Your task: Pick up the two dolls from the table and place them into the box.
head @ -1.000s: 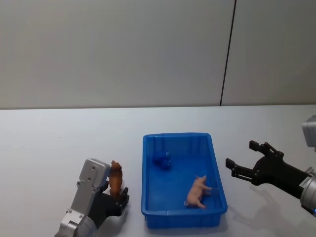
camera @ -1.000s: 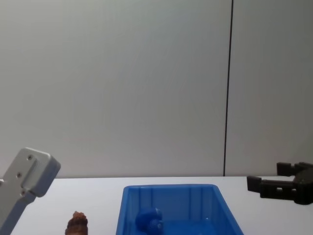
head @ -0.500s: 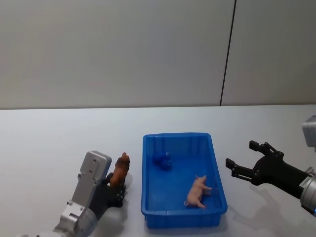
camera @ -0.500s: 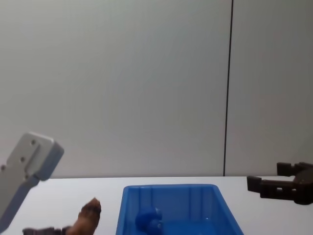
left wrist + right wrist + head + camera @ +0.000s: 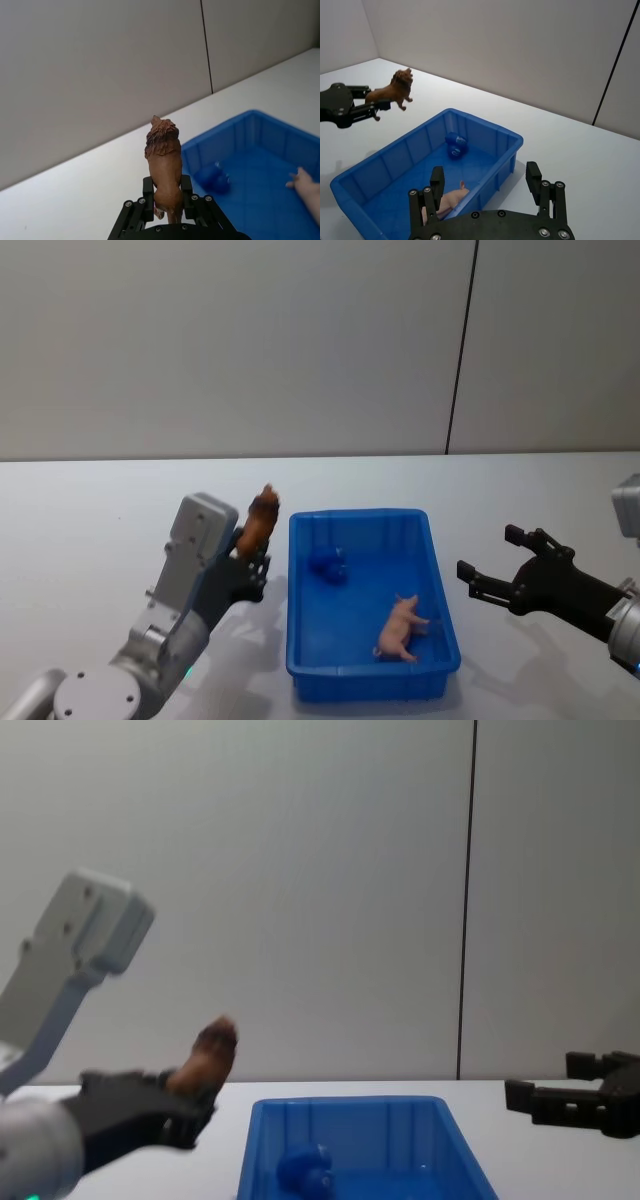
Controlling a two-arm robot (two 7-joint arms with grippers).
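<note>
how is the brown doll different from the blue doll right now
The brown doll is clamped in the left gripper and held in the air beside the box; the blue doll lies loose on the box floor near its far end. The brown doll is long, furry and lion-like; the blue doll is rounded and matches the box in colour. Both are far smaller than the box. The right gripper hangs open to the box's right.

one doll (image 5: pixel 327 567) in box (image 5: pixel 437 585), other doll (image 5: pixel 262 517) left
</note>
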